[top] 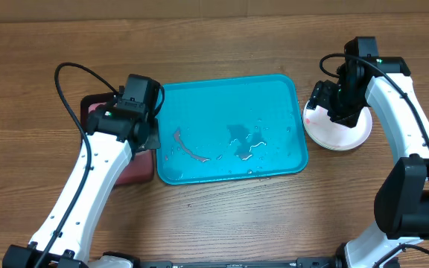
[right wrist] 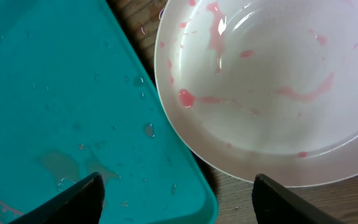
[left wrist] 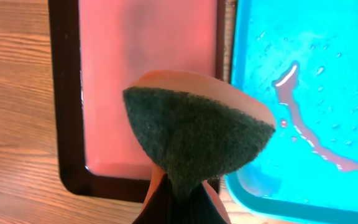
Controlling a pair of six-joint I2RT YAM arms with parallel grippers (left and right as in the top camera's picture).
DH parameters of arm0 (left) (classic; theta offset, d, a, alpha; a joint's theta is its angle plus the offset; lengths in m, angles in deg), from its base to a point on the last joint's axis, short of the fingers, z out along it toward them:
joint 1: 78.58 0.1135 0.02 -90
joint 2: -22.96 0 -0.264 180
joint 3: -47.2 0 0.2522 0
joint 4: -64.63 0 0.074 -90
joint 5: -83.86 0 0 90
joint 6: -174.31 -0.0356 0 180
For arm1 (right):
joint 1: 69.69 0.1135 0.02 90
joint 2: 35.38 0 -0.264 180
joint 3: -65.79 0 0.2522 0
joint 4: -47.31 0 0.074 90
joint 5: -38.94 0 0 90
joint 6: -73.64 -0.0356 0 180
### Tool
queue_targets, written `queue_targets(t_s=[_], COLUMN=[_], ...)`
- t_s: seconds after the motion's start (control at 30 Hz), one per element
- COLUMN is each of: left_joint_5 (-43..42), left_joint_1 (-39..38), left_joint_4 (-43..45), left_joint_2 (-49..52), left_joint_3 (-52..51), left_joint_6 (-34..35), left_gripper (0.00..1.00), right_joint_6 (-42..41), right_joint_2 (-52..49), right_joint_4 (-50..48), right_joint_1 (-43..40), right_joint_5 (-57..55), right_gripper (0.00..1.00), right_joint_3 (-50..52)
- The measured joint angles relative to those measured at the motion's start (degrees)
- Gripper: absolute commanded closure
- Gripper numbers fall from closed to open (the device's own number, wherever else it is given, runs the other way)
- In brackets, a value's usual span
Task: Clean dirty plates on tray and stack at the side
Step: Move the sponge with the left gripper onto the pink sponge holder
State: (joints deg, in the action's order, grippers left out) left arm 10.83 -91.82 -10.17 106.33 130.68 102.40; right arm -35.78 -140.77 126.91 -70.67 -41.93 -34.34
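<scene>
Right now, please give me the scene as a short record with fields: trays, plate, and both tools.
turquoise tray: centre, wet, red smear, no plates on it
white plate: off tray, beside its right edge, pink smears
left tool: shut on sponge, over pink tray
right tool: open, above white plate, holding nothing

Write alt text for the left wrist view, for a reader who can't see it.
The left gripper pinches a folded sponge, its dark green scouring side facing the camera. Behind it lie a dark-rimmed pink tray on the left and the wet turquoise tray with a red smear on the right.
</scene>
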Motion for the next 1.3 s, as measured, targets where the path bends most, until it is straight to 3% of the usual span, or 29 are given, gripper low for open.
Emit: queue_targets(t_s=[0.6, 0.8, 0.9, 1.07, 1.2, 1.3], left_joint_5=[8.0, 9.1, 9.4, 9.5, 9.5, 9.4], left_joint_1=[5.1, 5.1, 5.1, 5.1, 5.1, 5.1], left_joint_4=[15.1, 15.8, 15.9, 15.9, 15.8, 14.4], left_joint_2=[0.0, 0.0, 0.0, 0.0, 0.0, 0.0], left_joint_3=[-13.1, -14.4, -14.4, -14.4, -14.4, -14.4], left_joint_6=[-1.2, -1.6, -1.8, -1.8, -1.8, -1.8], left_gripper=[0.96, 0.64, 0.53, 0.48, 0.50, 0.55], right_joint_6=[0.4, 0.4, 0.5, 0.6, 0.7, 0.9], right_joint_2=[0.0, 0.0, 0.0, 0.0, 0.0, 0.0], right_joint_4=[0.3, 0.6, 0.7, 0.7, 0.6, 0.0], right_joint_1=[0.0, 0.0, 0.0, 0.0, 0.0, 0.0], right_joint_5=[-0.2, -0.2, -0.2, -0.2, -0.2, -0.2], right_gripper=[0.22, 0.22, 0.22, 0.21, 0.20, 0.02], right_joint_3=[0.0, 0.0, 0.0, 0.0, 0.0, 0.0])
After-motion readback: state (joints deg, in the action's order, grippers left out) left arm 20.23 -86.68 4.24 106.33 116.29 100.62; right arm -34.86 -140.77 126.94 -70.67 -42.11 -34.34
